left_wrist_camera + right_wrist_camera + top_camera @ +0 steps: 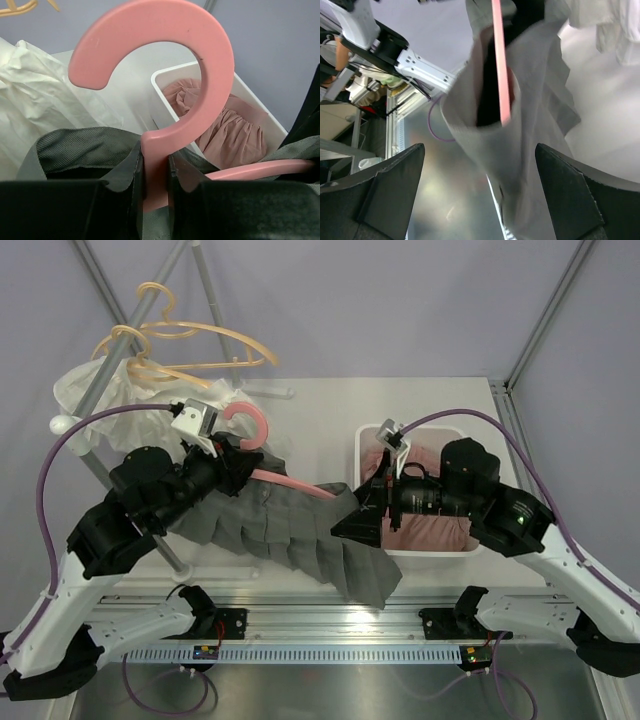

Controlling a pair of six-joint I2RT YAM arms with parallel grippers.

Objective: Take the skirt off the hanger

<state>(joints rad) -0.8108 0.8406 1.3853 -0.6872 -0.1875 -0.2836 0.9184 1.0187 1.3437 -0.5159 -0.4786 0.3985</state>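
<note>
Top external view: where is the grey pleated fabric skirt (pixel 290 530), and what could go wrong?
— It hangs high above the table (pixel 320 405), threaded on the pink plastic hanger (pixel 250 425). If the right hand (pixel 480 172) bites bar and cloth together, pulling would likely fight the other grip.
— And the hands?
— Right hand gapes wide around the skirt's end, holding nothing. Left hand (pixel 156 175) is clamped on the hanger's neck, below the hook.

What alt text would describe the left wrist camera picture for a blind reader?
The left end effector clamps the neck of a pink plastic hanger whose hook fills the frame, with a grey pleated skirt bunched below it. Behind sit a white plastic bin of pink fabric and crumpled white cloth.
</note>
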